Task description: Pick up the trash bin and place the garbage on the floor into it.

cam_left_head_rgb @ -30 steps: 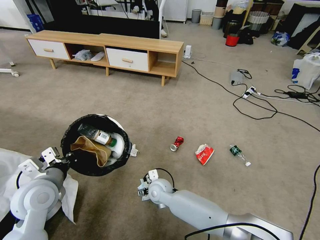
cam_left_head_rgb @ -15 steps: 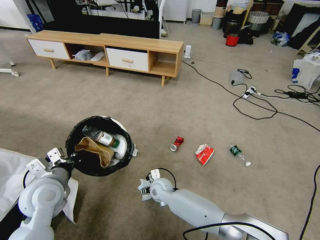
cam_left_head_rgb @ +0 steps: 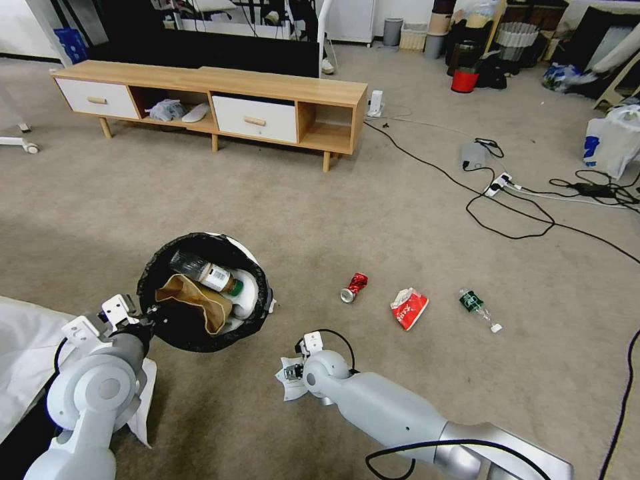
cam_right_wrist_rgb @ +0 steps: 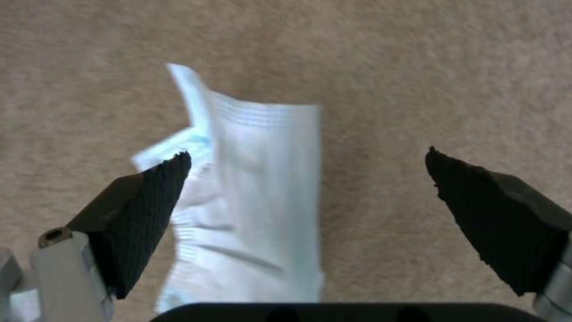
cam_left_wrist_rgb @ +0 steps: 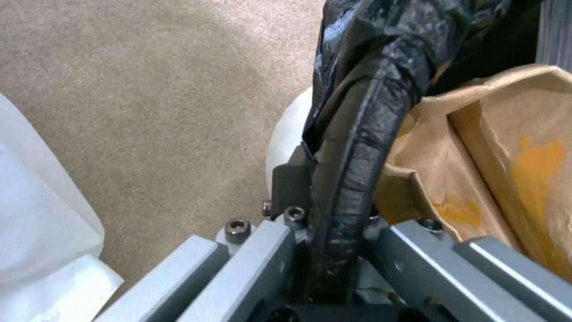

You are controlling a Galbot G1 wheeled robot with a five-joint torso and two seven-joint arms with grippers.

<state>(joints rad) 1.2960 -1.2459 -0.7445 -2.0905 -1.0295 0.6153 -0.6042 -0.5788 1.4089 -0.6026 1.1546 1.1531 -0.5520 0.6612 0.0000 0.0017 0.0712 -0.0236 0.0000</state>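
Note:
The trash bin point(cam_left_head_rgb: 257, 280), white with a black bag over its rim, hangs lifted at lower left. My left gripper point(cam_left_head_rgb: 145, 316) is shut on its near rim point(cam_left_wrist_rgb: 342, 197). Inside lie a crumpled brown paper bag point(cam_left_head_rgb: 193, 300) point(cam_left_wrist_rgb: 506, 147) and a bottle point(cam_left_head_rgb: 203, 270). My right gripper point(cam_left_head_rgb: 291, 373) point(cam_right_wrist_rgb: 307, 165) hovers open just above a white and pale-blue face mask on the carpet, with its fingers to either side of it. Farther right on the floor lie a crushed red can point(cam_left_head_rgb: 354, 287), a red-white wrapper point(cam_left_head_rgb: 409, 308) and a small green-labelled bottle point(cam_left_head_rgb: 477, 305).
A low wooden cabinet point(cam_left_head_rgb: 213, 100) stands at the back. Black cables point(cam_left_head_rgb: 507, 213) and a power strip point(cam_left_head_rgb: 498, 183) cross the floor on the right, near a large white shopping bag point(cam_left_head_rgb: 610, 143). A red bucket point(cam_left_head_rgb: 465, 80) sits far back. White sheeting point(cam_left_head_rgb: 27, 353) lies beside my left arm.
The left gripper has carried the bin a little to the right. The right gripper has sunk slightly closer to the face mask.

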